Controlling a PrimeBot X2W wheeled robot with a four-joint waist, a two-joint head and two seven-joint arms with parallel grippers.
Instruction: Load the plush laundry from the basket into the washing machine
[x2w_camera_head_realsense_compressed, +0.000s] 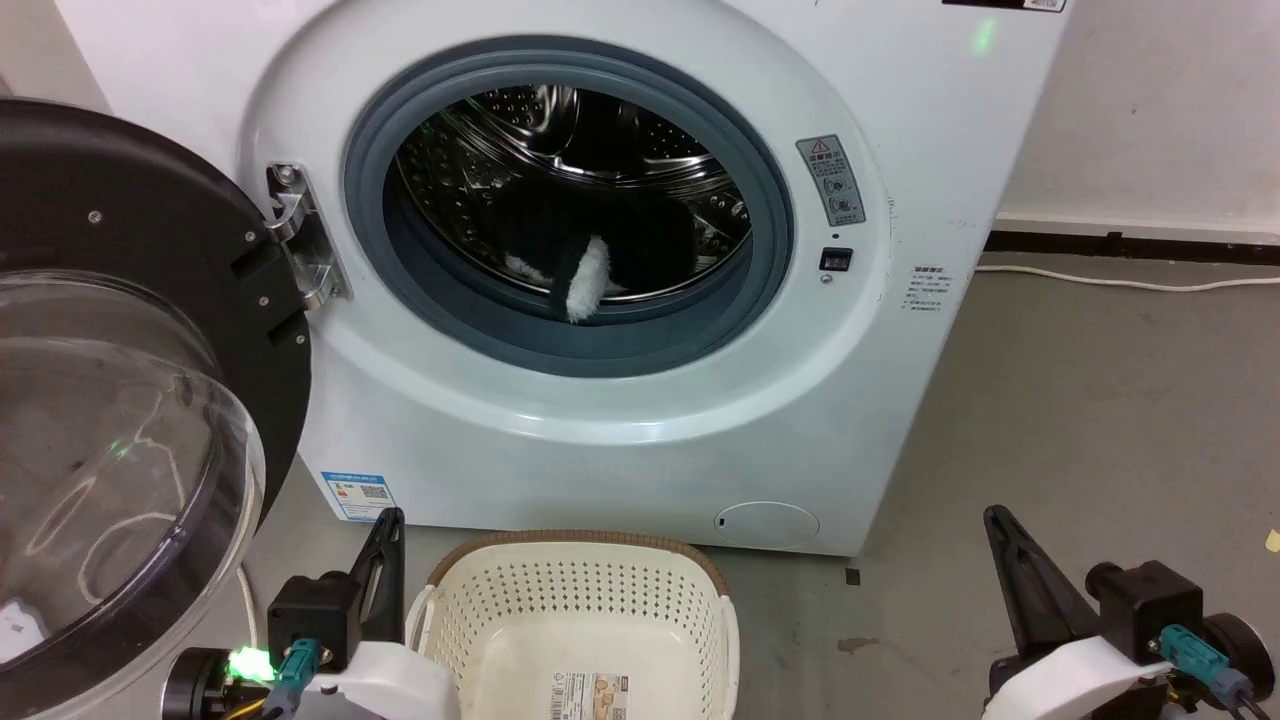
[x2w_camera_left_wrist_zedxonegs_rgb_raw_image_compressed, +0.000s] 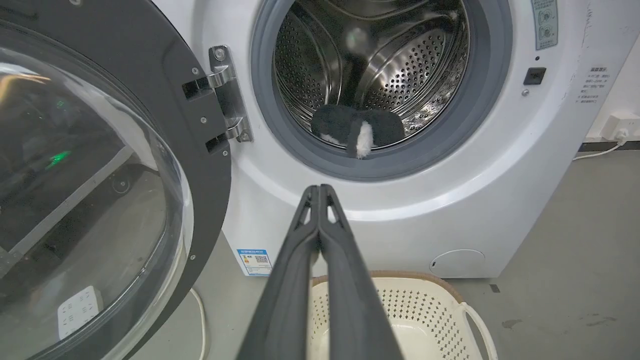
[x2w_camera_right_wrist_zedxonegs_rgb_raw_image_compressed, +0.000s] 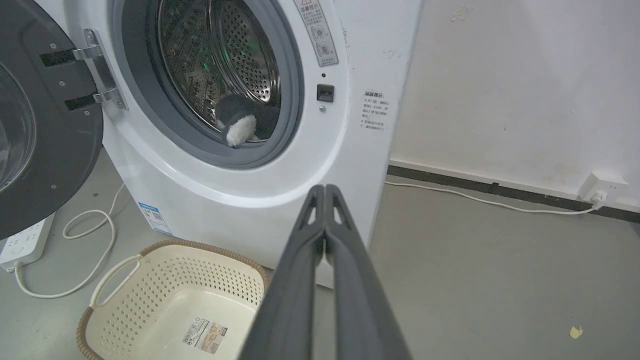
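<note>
The plush laundry (x2w_camera_head_realsense_compressed: 585, 268) lies inside the washing machine (x2w_camera_head_realsense_compressed: 620, 450), white tuft at the drum's near lip; the basket (x2w_camera_head_realsense_compressed: 570, 541) sits empty. Your left gripper (x2w_camera_left_wrist_zedxonegs_rgb_raw_image_compressed: 318, 189) and right gripper (x2w_camera_right_wrist_zedxonegs_rgb_raw_image_compressed: 325, 189) are closed, empty; nudge that tuft deeper.

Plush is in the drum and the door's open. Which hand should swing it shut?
Left, probably. The left hand sits beside the open door; the right hand is to the right of the basket, farther from the door.

Open door (x2w_camera_head_realsense_compressed: 120, 300) juts left; washing machine (x2w_camera_head_realsense_compressed: 620, 440) mouth unblocked; basket (x2w_camera_head_realsense_compressed: 580, 590) stands below.
</note>
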